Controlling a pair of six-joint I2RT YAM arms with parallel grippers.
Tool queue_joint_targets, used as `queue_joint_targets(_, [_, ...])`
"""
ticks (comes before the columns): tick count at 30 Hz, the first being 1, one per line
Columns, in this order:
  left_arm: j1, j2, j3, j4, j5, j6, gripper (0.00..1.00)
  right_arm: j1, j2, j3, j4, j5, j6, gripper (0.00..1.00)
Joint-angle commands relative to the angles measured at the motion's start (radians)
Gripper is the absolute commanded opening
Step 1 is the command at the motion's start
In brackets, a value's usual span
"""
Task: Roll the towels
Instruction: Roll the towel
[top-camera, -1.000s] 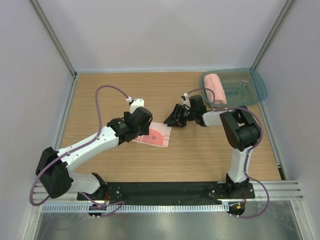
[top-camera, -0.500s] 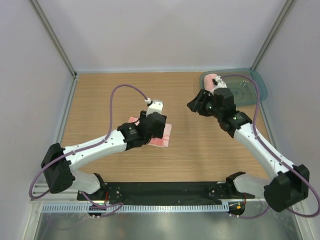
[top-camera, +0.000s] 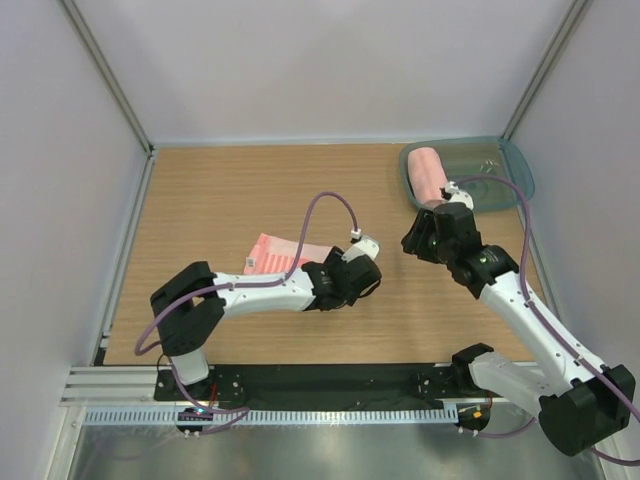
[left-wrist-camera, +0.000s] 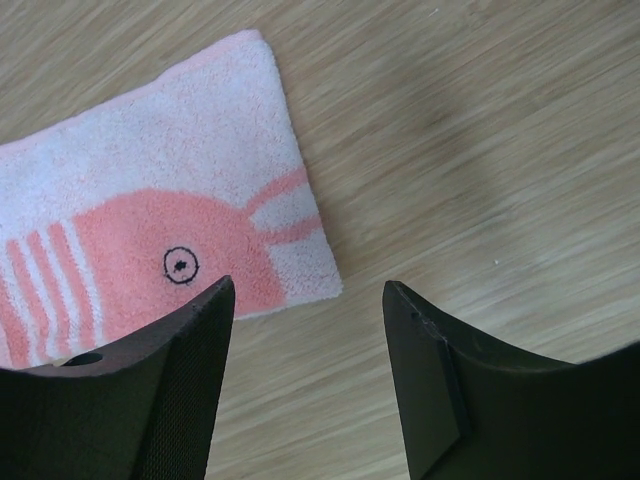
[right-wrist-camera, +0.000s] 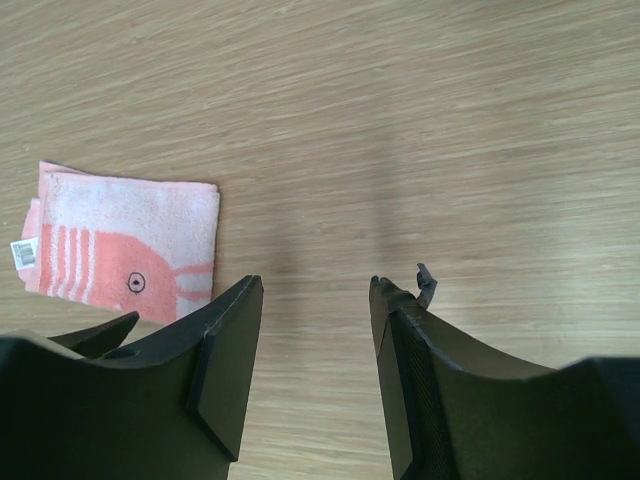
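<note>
Inspection of the work surface, top view as clock face.

1. Striped towel (top-camera: 285, 252): lies flat and unrolled on the wooden table (top-camera: 220, 190), slightly to the left of the table's centre. Pale pink ground with a salmon fish-shaped patch, reddish stripes and a small dark ring with a centre dot. A white label (right-wrist-camera: 22, 252) sits at one short edge.
2. Plain towel (top-camera: 430, 175): rolled into a cylinder, resting in the teal tray (top-camera: 505, 170) at 1 o'clock.
3. Left gripper (left-wrist-camera: 305, 300): fingers spread, nothing between them, over bare wood just beside the striped towel's corner, at its 4 o'clock.
4. Right gripper (right-wrist-camera: 315, 290): fingers spread, empty, near the tray's 7 o'clock edge, well apart from the striped towel.
</note>
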Motion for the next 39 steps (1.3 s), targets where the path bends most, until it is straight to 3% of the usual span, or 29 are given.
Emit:
queue_joint_targets(1, [-0.013,0.036,0.057,0.053,-0.053,0.031,0.62,0.003,-0.011,0.026,-0.029,0.03,-0.024,0.54])
queue_joint_targets(27, [-0.013,0.187,-0.002,0.099,-0.155,-0.013,0.51,0.003,0.002,0.012,-0.033,0.012,-0.021,0.53])
queue_joint_targets(37, [-0.005,0.136,-0.094,0.159,-0.12,-0.039,0.02,0.001,0.035,0.003,0.01,-0.068,0.01,0.53])
queue_joint_targets(39, [-0.002,0.102,-0.12,0.177,-0.105,-0.05,0.0,0.001,0.057,-0.022,0.044,-0.182,0.031,0.56])
